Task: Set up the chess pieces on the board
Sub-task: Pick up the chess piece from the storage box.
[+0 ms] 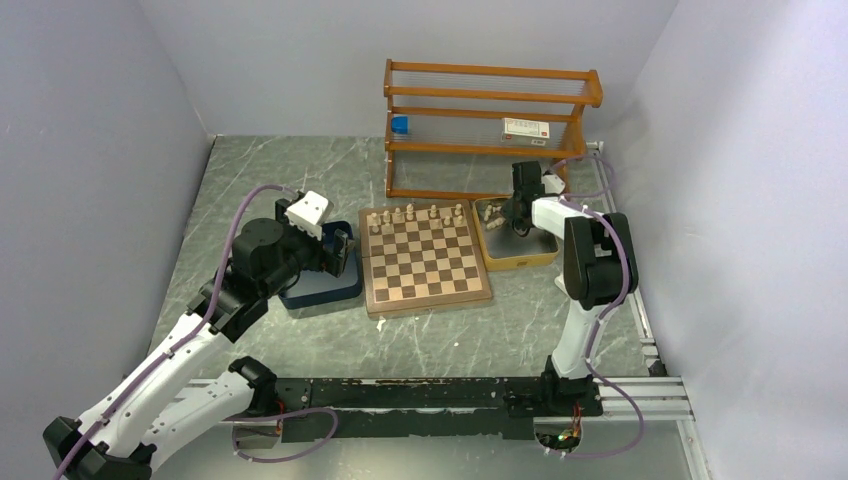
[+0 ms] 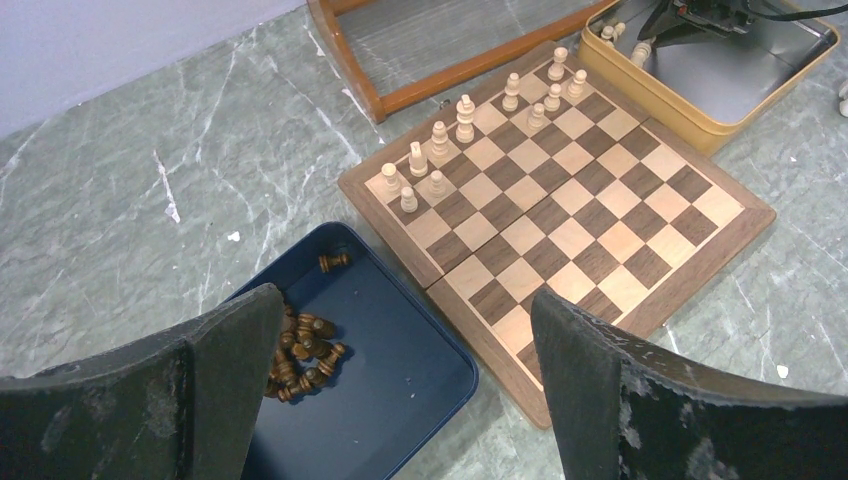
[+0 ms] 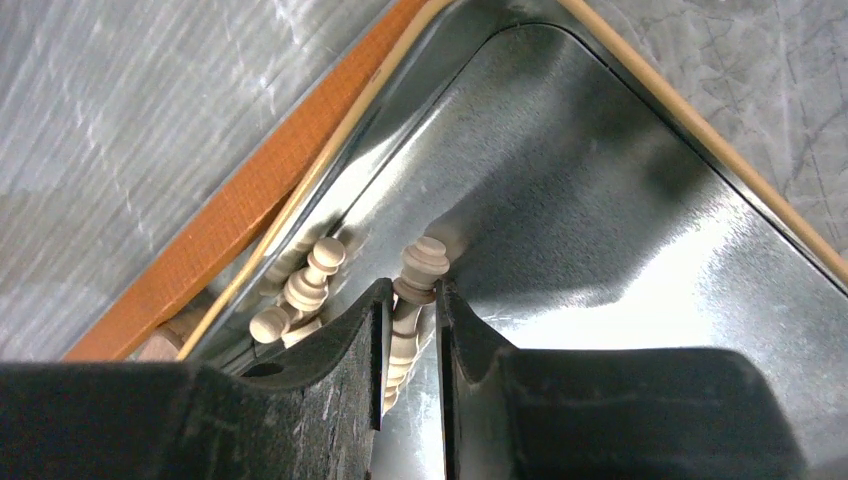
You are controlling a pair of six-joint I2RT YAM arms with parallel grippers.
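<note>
Where the tray [image 3: 600, 200] gleams, fingers [image 3: 475, 350] pinch a turned cream piece [image 3: 422, 262].

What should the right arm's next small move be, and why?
Probably a slow straight lift. The right gripper looks closed on both sides of a pale cream wooden chess piece in the shallow tan metal tray, beside other loose pieces, so rising vertically should clear them.
</note>
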